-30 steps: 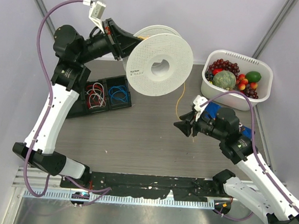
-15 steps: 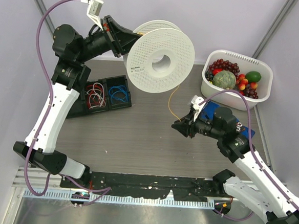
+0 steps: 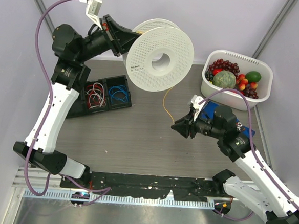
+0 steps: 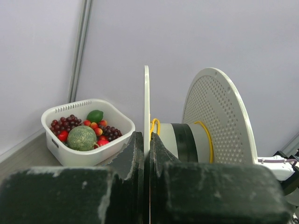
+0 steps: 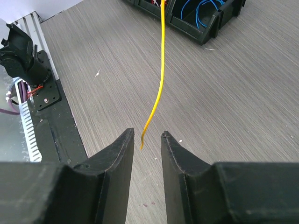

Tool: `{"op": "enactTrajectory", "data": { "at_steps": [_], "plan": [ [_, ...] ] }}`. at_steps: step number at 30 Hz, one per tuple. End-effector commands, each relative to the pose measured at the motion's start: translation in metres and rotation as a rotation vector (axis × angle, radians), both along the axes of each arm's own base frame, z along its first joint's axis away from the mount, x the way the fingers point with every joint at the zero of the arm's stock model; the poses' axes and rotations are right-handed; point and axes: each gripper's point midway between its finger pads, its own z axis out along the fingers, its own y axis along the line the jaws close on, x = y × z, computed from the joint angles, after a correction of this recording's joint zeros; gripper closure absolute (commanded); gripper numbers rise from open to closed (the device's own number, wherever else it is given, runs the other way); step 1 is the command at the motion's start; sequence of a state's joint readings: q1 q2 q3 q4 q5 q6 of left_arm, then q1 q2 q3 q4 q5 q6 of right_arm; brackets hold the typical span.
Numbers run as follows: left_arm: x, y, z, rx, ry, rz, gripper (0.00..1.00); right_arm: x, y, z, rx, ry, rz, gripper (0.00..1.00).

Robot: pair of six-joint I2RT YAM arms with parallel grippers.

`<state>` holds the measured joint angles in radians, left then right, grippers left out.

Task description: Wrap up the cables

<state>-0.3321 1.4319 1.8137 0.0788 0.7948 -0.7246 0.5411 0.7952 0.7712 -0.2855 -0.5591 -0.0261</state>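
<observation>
Looking at one cable [image 5: 162,56]: thin, glossy, yellow-orange, far thinner than the white spool [image 3: 158,61] it hangs from. Wound in a few turns round the spool's hub, between the two perforated discs; shows as yellow loops there in the left wrist view. Leaves the spool at its 6 o'clock edge, drops in a slack curve that bows slightly toward 9 o'clock, then swings back toward 3 o'clock. Ends in a free tip, a shade darker orange, above the grey wood-grain bench [image 3: 137,137]. Can't tell if the tip touches the bench.

Left tool [image 4: 146,140]: clamped hard on the thin rim of one disc, both fingers flat against it. Holds the spool up in the air at 12 o'clock of the bench, discs roughly upright.

Right tool [image 5: 146,136]: sits about 4 o'clock from bench centre, pointing toward 9 o'clock. Narrow gap between the fingers, with the cable's free tip dangling inside that gap. Touching neither finger as far as the wrist view shows, so nothing gripped.

Elsewhere: white basket [image 3: 236,95] of fruit at 2 o'clock. Black bins [image 3: 105,94] at 9 o'clock, holding red-and-white and blue wire coils.
</observation>
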Motion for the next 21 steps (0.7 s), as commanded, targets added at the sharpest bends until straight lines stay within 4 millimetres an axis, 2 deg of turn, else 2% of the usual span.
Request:
{"op": "enactTrajectory", "data": {
  "at_steps": [1,3,6,8,14,21],
  "plan": [
    [-0.017,0.012,0.041,-0.082,-0.127,0.035,1.00,0.004,0.002,0.027,0.058,-0.064,-0.019,0.65],
    [-0.016,0.012,0.041,-0.082,-0.127,0.034,1.00,0.006,0.001,0.024,0.060,-0.070,-0.025,0.65],
    [-0.017,0.013,0.044,-0.087,-0.130,0.036,1.00,0.005,-0.001,0.020,0.062,-0.081,-0.035,0.79],
    [-0.014,0.014,0.044,-0.093,-0.124,0.041,1.00,0.004,-0.002,0.018,0.064,-0.084,-0.037,0.83],
    [-0.008,0.016,0.044,-0.104,-0.114,0.051,1.00,-0.004,-0.005,0.007,0.054,-0.063,-0.028,0.83],
    [-0.007,0.016,0.042,-0.105,-0.108,0.052,1.00,-0.001,-0.004,0.011,0.063,-0.076,-0.026,0.99]
  ]
}}
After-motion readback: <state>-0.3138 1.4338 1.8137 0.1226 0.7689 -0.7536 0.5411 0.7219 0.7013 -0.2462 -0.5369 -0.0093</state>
